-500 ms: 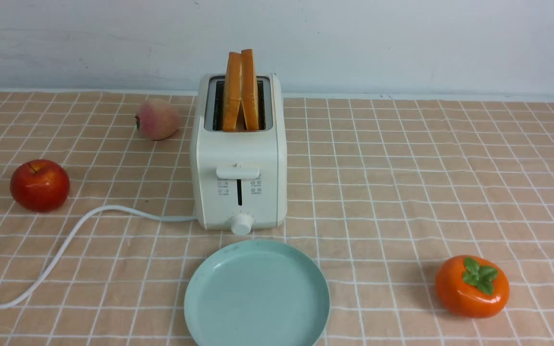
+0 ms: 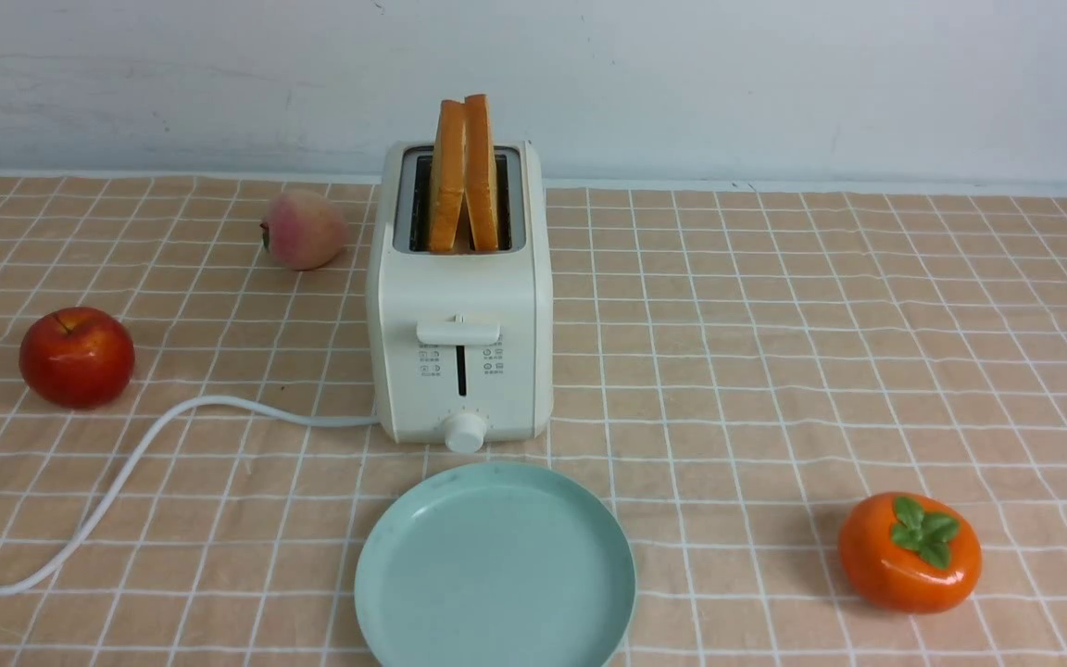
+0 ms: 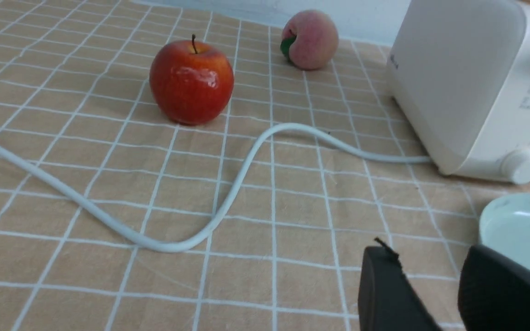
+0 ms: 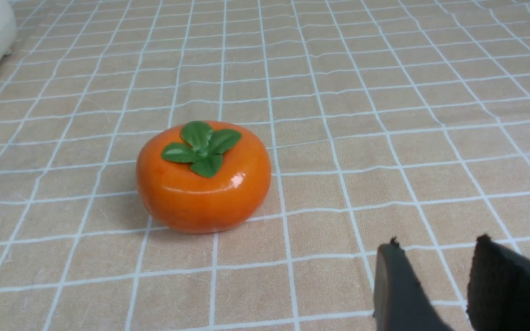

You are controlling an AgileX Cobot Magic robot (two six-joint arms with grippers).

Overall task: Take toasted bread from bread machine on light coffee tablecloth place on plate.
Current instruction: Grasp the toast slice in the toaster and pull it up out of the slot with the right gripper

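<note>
Both the left end effector (image 3: 423, 271) and the right end effector (image 4: 437, 266) stand parted and empty. Ahead of them, two toast slices (image 2: 448, 176) lean together in the toaster (image 2: 464, 287); pinching one could drag its neighbour. A low approach by the left might snag the white cord (image 3: 242, 177), tugging the toaster.

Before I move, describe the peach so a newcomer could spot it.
Find the white toaster at the back. Just left of it, near the wall, sits the peach: fuzzy pink, unlike the shiny red apple closer in.
</note>
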